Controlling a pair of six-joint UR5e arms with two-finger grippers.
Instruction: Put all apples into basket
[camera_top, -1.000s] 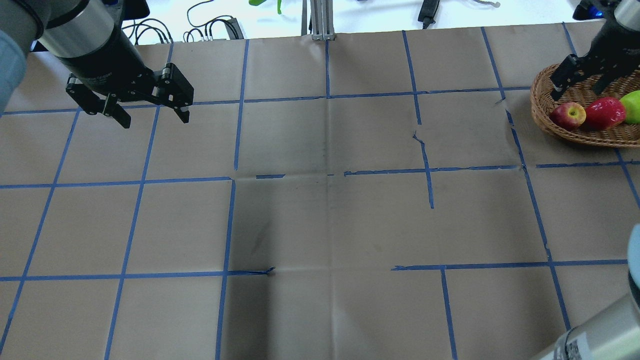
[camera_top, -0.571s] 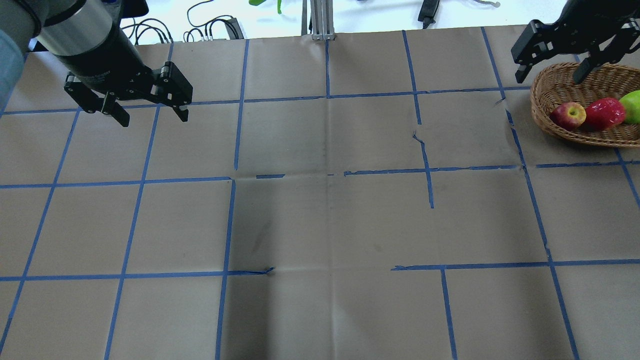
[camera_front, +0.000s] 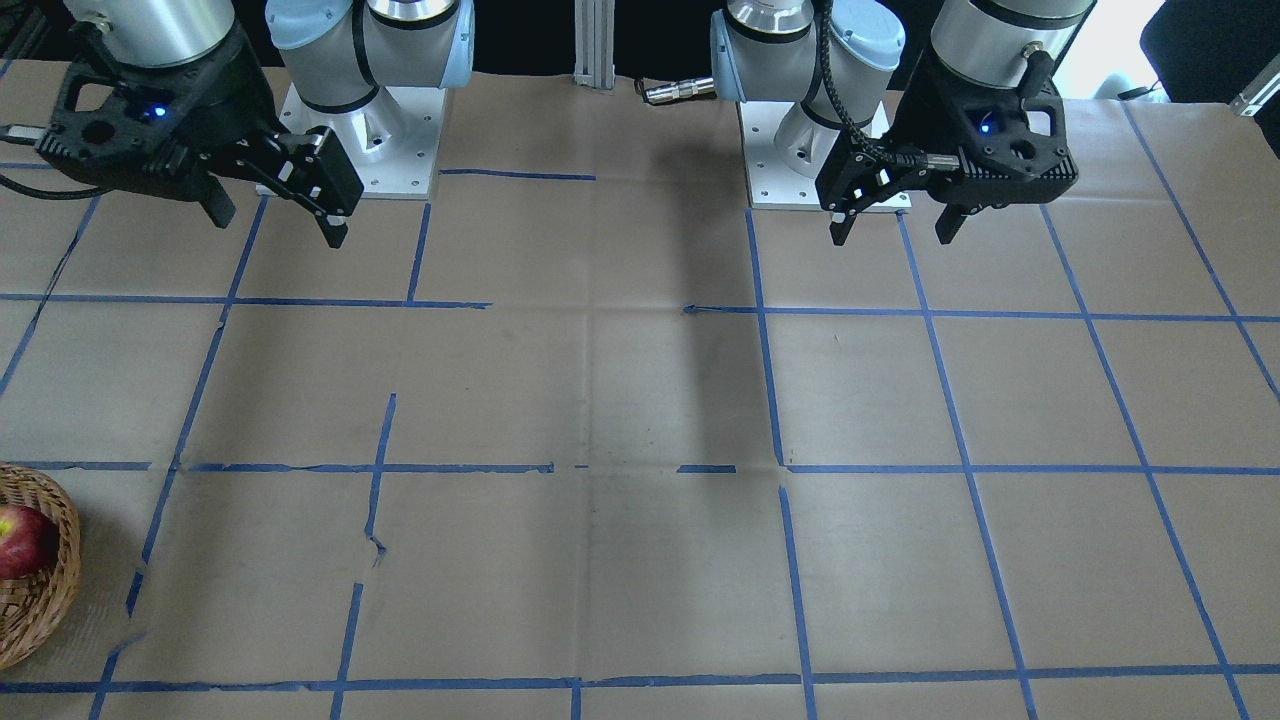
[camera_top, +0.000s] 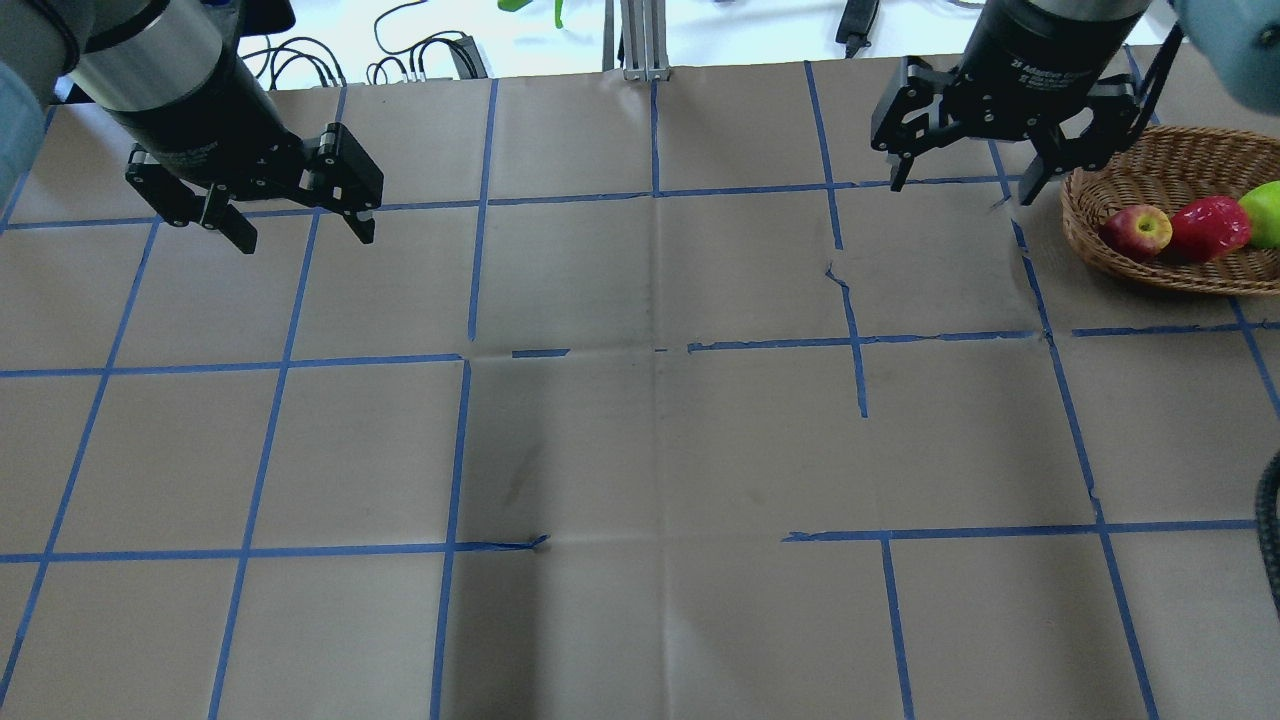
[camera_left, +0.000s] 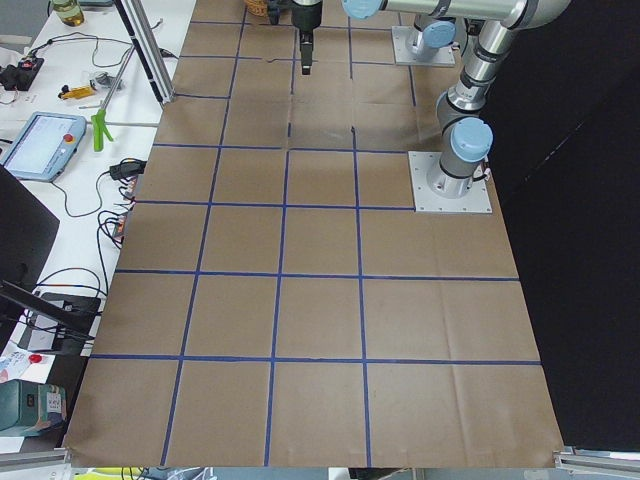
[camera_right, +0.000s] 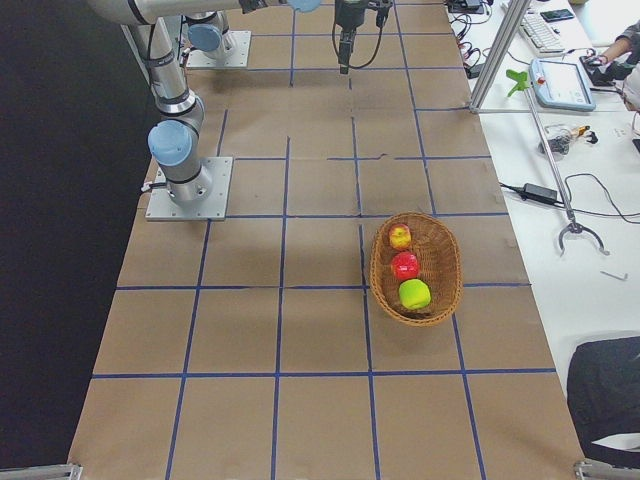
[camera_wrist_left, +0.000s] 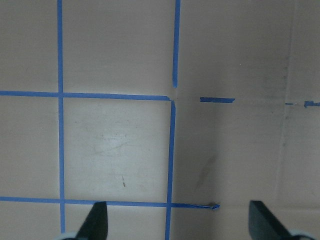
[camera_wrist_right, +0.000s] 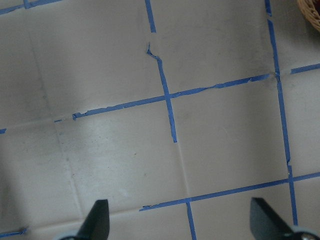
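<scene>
Overhead exterior shows you a round woven wicker basket (camera_top: 1130, 160) holding a green apple (camera_top: 1265, 212), glossy red apple (camera_top: 1210, 225) and red-and-yellow apple (camera_top: 1135, 230); left gripper (camera_top: 305, 237) and right gripper (camera_top: 961, 189) have their fingers apart.

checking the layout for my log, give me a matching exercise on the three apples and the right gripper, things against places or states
1 green apple
2 deep red apple
3 red-and-yellow apple
4 right gripper

a middle of the row in the basket
b open, outside the basket
c row end nearest the table's middle
d row end farthest from it

Pairs: 1-d, 2-a, 3-c, 4-b
</scene>
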